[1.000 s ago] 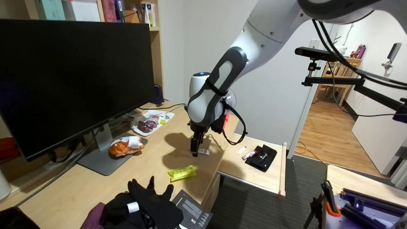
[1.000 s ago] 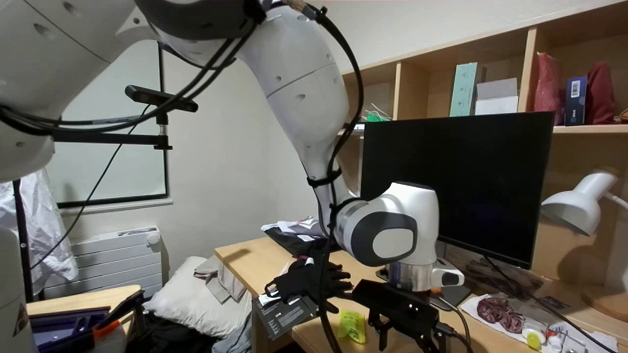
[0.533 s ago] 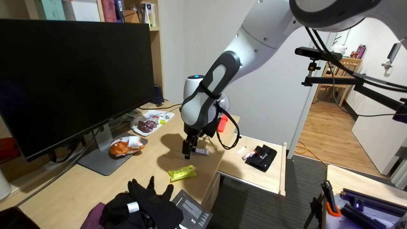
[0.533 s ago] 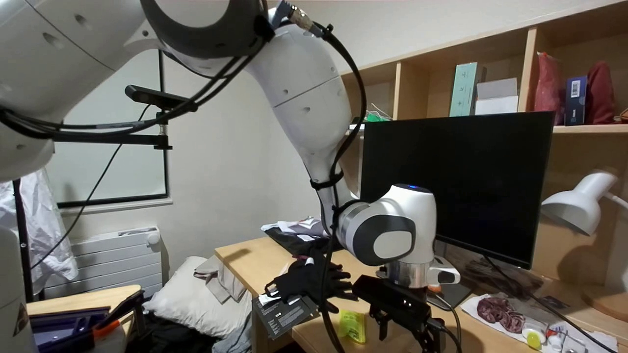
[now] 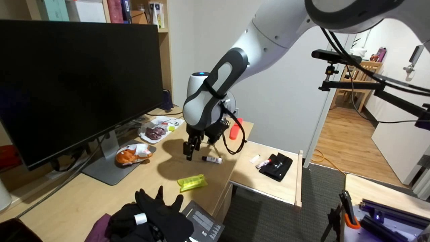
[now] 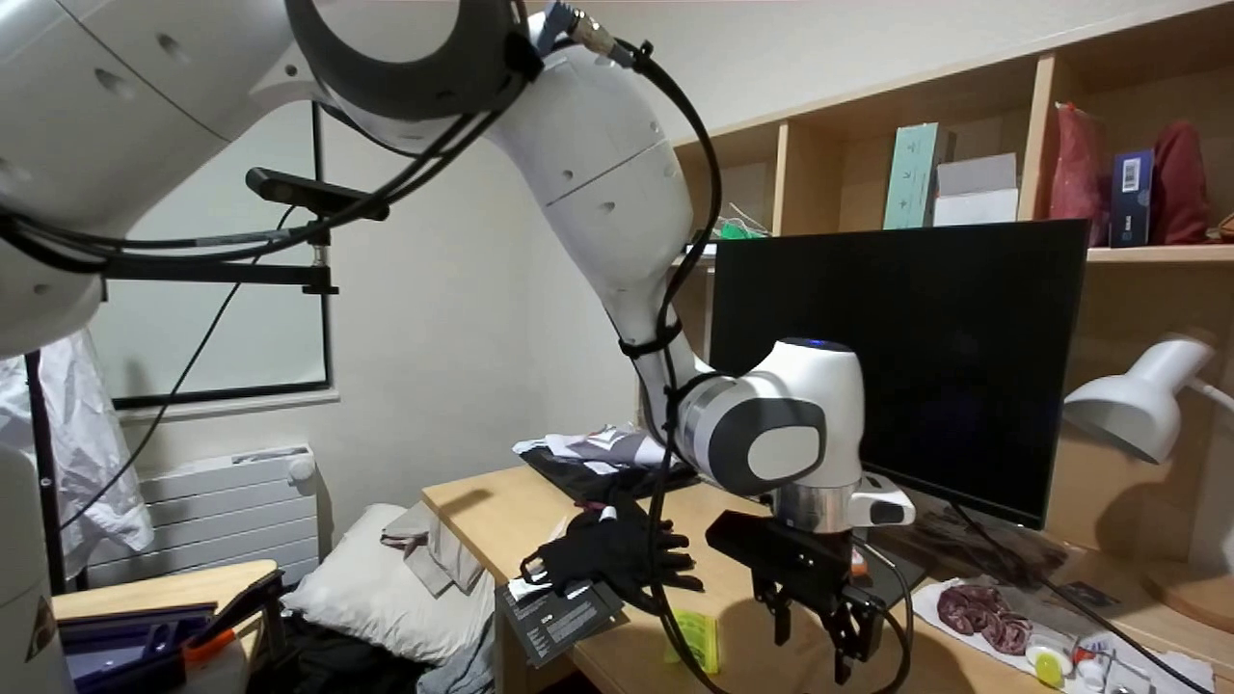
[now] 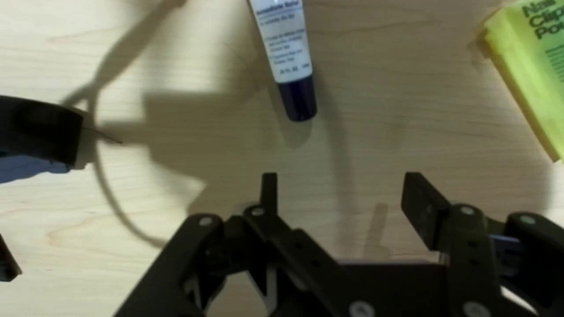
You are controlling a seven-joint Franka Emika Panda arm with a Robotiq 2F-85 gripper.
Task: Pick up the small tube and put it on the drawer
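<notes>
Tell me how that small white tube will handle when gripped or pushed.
The small tube probably gives a little when squeezed: its body widens away from the dark cap, like a soft squeeze tube. That taper may make it swivel rather than roll straight. Being slim, it's likely light.

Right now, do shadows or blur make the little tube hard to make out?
Not much: in the wrist view, the small tube stands out, though its fine print looks soft and shadows fall on the wooden desk around it; in an exterior view, the robot arm seems to cast a dark shadow near the tube, whose print is too small to read.
</notes>
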